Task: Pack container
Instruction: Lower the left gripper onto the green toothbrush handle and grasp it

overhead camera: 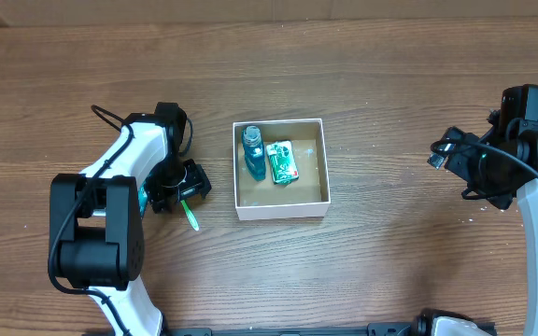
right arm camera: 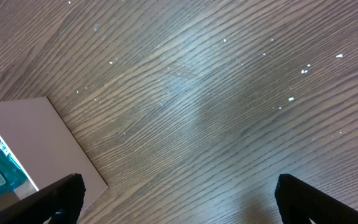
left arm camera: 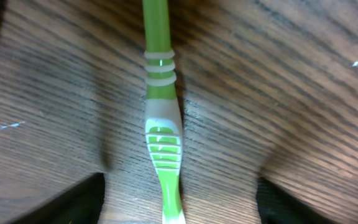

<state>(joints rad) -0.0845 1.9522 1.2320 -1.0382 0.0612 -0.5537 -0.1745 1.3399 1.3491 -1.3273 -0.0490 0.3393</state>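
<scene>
The container (overhead camera: 322,168) is a square white-walled box with a brown floor at the table's middle. In it lie a blue bottle (overhead camera: 253,153) and a green packet (overhead camera: 282,161). A green and white toothbrush (overhead camera: 190,214) lies on the table left of the box. My left gripper (overhead camera: 179,189) is open and low over the toothbrush. In the left wrist view the toothbrush handle (left arm camera: 163,143) lies between the two open fingers (left arm camera: 179,208), which do not touch it. My right gripper (overhead camera: 448,151) is open and empty, right of the box. The right wrist view shows the box's corner (right arm camera: 36,137).
Wood-grain table all around. The left arm's base (overhead camera: 96,247) stands at the front left. The right arm (overhead camera: 530,159) is at the far right edge.
</scene>
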